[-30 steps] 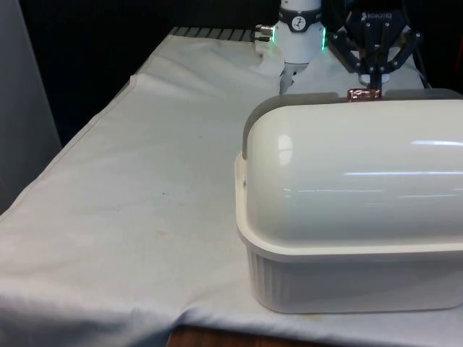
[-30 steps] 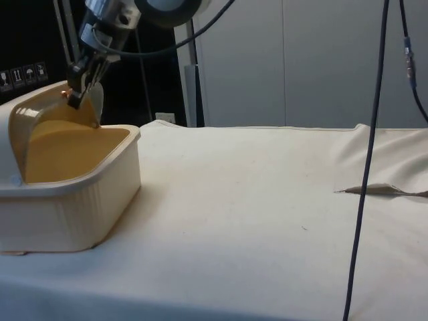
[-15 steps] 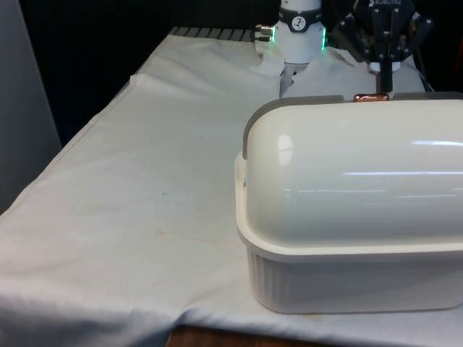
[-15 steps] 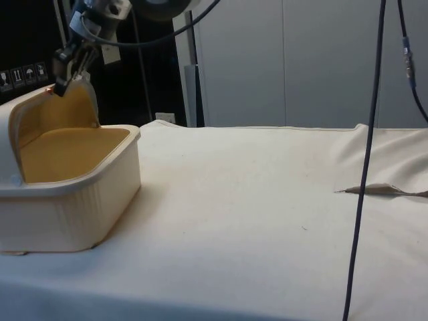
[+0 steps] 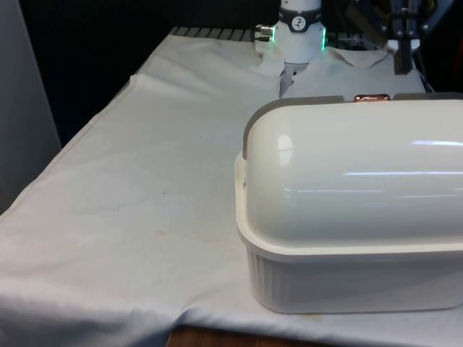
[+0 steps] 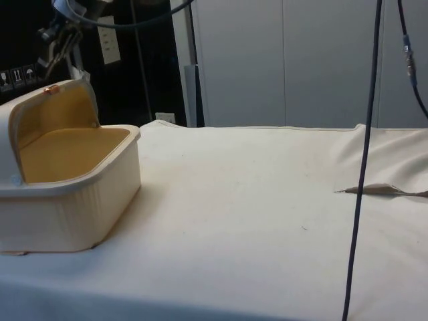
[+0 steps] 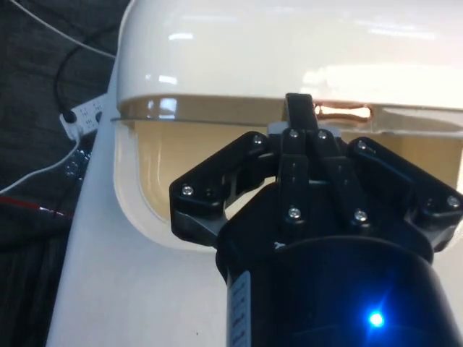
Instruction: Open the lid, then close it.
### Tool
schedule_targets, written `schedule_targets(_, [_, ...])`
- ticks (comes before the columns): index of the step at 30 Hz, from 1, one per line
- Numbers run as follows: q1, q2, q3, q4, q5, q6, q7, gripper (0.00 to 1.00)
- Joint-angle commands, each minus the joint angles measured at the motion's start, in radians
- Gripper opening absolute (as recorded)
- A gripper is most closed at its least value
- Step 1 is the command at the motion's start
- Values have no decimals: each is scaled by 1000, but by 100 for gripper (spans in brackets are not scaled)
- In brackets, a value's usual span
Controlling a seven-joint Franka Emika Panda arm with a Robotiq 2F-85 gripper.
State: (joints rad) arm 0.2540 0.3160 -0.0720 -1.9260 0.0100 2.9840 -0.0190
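Black fingers of the gripper stand pressed together with nothing between them, as the wrist view shows; the copper handle lies just past their tips, apart from them. In the side view the gripper hangs above the handle with a clear gap, and in the front view it sits above and behind the handle. The handle sits on the edge of the lid, which is rolled up and back over the cream bread box, so the mouth of the box gapes toward the robot and its tan inside is bare in the side view. The box rests on the white cloth, close to the near edge of the table. The opening half of the task looks done; the closing half is not begun. The risks from here, as I judge them: coming down on the handle with the fingers shut would only knock it, and a miss could jab the lid's edge and shove the whole box across the cloth toward the table edge. Letting the lid drop freely could slam it or leave it part open.
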Motion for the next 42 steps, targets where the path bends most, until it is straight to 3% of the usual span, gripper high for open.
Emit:
schedule_targets(1, [5,-4,-4,9,-5,-11,5,0])
schedule_targets(15, [-6,-14,7,74,4,-57,-26,0])
schedule_targets(29, [3,-2,4,94,-7,-63,-20,0])
schedule_targets(37, [1,-1,10,93,-3,-60,-24,38])
schedule_targets(39, [5,2,4,99,-11,-64,-19,43])
schedule_targets(42, [5,3,4,99,-12,-64,-18,64])
